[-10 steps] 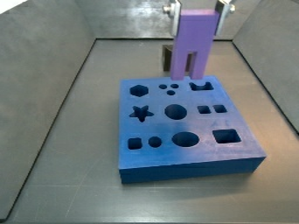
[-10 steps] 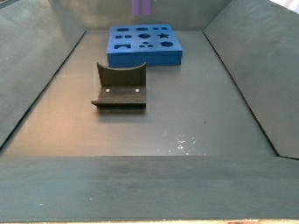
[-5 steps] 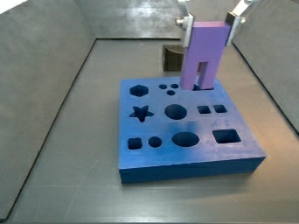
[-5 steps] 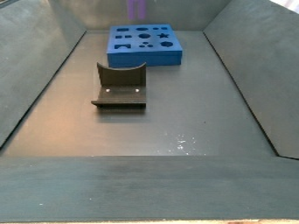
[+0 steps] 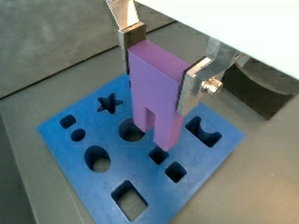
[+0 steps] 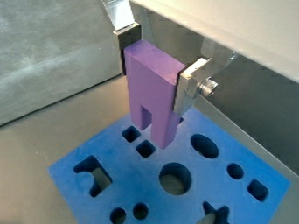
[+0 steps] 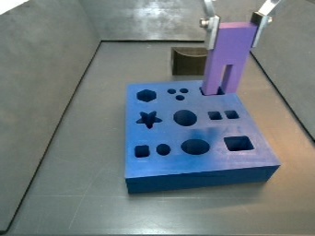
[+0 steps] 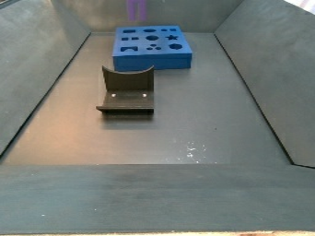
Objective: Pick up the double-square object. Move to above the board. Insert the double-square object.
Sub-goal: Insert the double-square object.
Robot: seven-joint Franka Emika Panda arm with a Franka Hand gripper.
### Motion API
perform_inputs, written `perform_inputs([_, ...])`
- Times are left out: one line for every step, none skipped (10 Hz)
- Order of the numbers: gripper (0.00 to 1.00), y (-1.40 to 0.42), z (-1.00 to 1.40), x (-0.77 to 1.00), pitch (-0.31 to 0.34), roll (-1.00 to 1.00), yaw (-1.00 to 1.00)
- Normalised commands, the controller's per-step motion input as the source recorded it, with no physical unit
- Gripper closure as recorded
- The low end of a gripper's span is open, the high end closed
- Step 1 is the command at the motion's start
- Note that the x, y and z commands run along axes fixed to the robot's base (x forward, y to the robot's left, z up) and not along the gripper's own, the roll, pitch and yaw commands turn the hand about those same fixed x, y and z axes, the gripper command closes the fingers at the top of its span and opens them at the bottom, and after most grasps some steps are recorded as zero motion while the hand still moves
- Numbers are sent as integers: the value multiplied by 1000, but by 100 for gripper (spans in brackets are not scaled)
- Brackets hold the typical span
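The double-square object point(image 7: 230, 60), a tall light-purple block with two square prongs pointing down, hangs upright in my gripper point(image 7: 235, 24). The gripper is shut on its upper part, one silver finger point(image 5: 131, 37) on each side, as both wrist views show point(image 6: 152, 87). The prongs hover over the back right part of the board point(image 7: 167, 138), a blue slab with shaped holes. In a wrist view their ends stand close to two small square holes point(image 6: 145, 149). I cannot tell whether the prongs touch the board. In a side view the board point(image 8: 153, 57) lies far off, with the block point(image 8: 136, 9) at the frame's top.
The dark fixture point(image 8: 125, 92) stands on the grey floor between the board and the near end of the bin. It also shows behind the board point(image 7: 187, 62). Sloped grey walls point(image 7: 50, 101) close in the work area on all sides.
The gripper has carried the purple block to the right along the back of the board and slightly lower. Its grip on the block has not changed.
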Motion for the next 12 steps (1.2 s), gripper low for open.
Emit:
perform_inputs([100, -9, -11, 1000, 0, 140, 0])
perform_inputs([100, 0, -91, 1000, 0, 149, 0])
perform_inputs([100, 0, -129, 1000, 0, 169, 0])
perform_inputs([100, 51, -149, 1000, 0, 206, 0])
perform_inputs([100, 60, -160, 1000, 0, 200, 0])
perform_inputs([100, 34, -180, 1000, 0, 166, 0])
perform_inputs([100, 23, -266, 1000, 0, 83, 0])
perform_inputs([100, 0, -363, 1000, 0, 0, 0])
perform_inputs([100, -9, -431, 1000, -29, 0, 0])
perform_inputs([100, -69, -460, 1000, -77, 0, 0])
perform_inputs([100, -160, -466, 1000, -20, 0, 23])
perform_inputs([100, -94, -280, 711, 154, 97, 0])
